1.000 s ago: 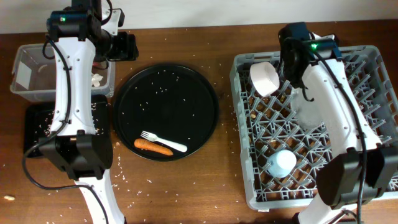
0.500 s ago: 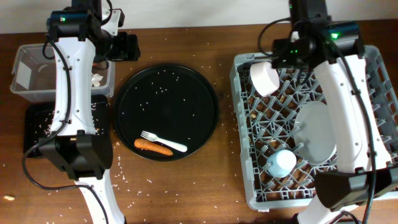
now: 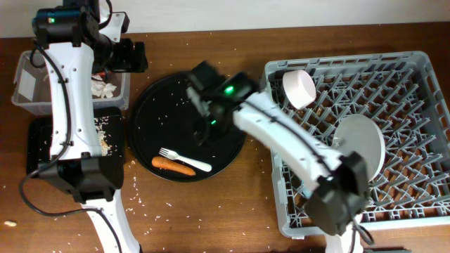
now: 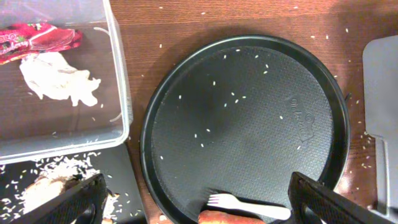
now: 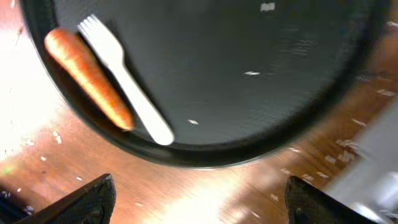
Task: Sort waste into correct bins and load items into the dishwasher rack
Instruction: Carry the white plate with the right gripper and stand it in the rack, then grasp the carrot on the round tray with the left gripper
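Hovering over round black tray [image 3: 211, 84], right gripper [image 5: 200, 202] spread wide, empty; likely lining up on white fork [image 5: 124, 81], which lies touching carrot [image 5: 87, 78] by tray's near rim. Raised rim and carrot crowd fork; tray centre open for approach. Left gripper [image 4: 202, 202] also wide, empty, off tray's far-left edge, leaving right arm room. Dishwasher rack [image 3: 415, 91] right of tray holds plate [image 3: 360, 144], bowl [image 3: 299, 88].

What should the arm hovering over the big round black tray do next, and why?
Probably lower the right gripper toward the white plastic fork. Its jaws stand open and empty above the large round black tray. The fork lies there right beside the orange carrot, and neither is sorted yet.
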